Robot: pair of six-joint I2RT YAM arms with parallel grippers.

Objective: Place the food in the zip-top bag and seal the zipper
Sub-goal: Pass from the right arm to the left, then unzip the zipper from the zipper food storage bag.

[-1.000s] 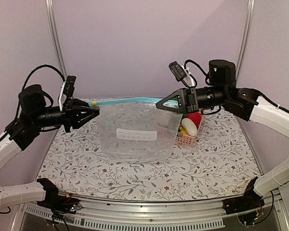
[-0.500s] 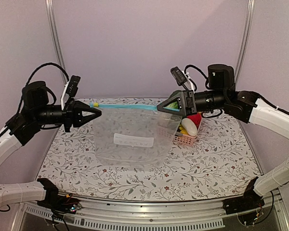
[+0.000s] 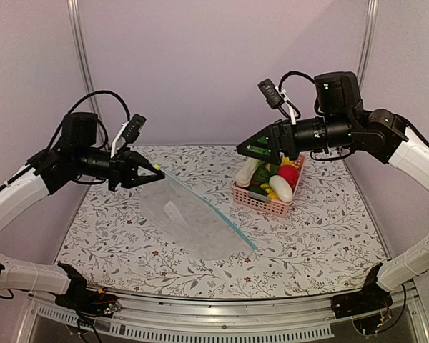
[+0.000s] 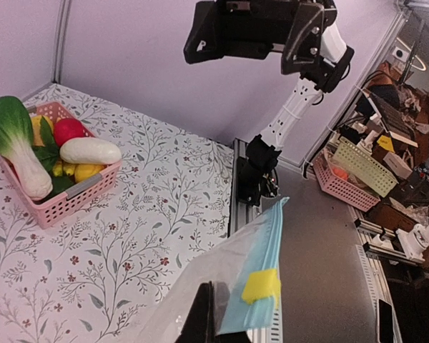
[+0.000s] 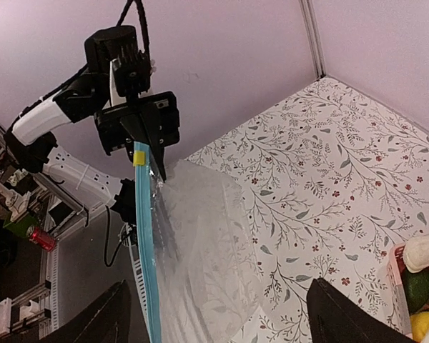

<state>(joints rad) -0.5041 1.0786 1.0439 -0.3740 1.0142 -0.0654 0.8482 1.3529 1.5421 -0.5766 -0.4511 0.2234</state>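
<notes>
The clear zip-top bag (image 3: 189, 221) hangs by one corner from my left gripper (image 3: 149, 171), which is shut on it beside a yellow tab (image 4: 261, 286). Its light-blue zipper (image 3: 214, 214) slopes down toward the table, where the far end hangs free above it. My right gripper (image 3: 244, 151) is open and holds nothing, hovering above the pink basket (image 3: 261, 206). The food lies in that basket: a bok choy (image 3: 247, 172), a red fruit (image 3: 289, 176) and a pale fruit (image 3: 280, 188). In the right wrist view the bag (image 5: 207, 243) and zipper (image 5: 149, 264) hang well ahead of my open fingers (image 5: 104, 318).
The floral table cloth (image 3: 322, 243) covers the table. Purple walls and metal posts (image 3: 82, 64) close in the back and sides. Small yellow pieces also sit in the basket (image 4: 64, 204). A metal rail (image 3: 222, 321) runs along the near edge.
The right gripper has opened, let go of the bag's right corner and drawn back over the basket. The bag has swung down and now hangs from the left gripper alone.
</notes>
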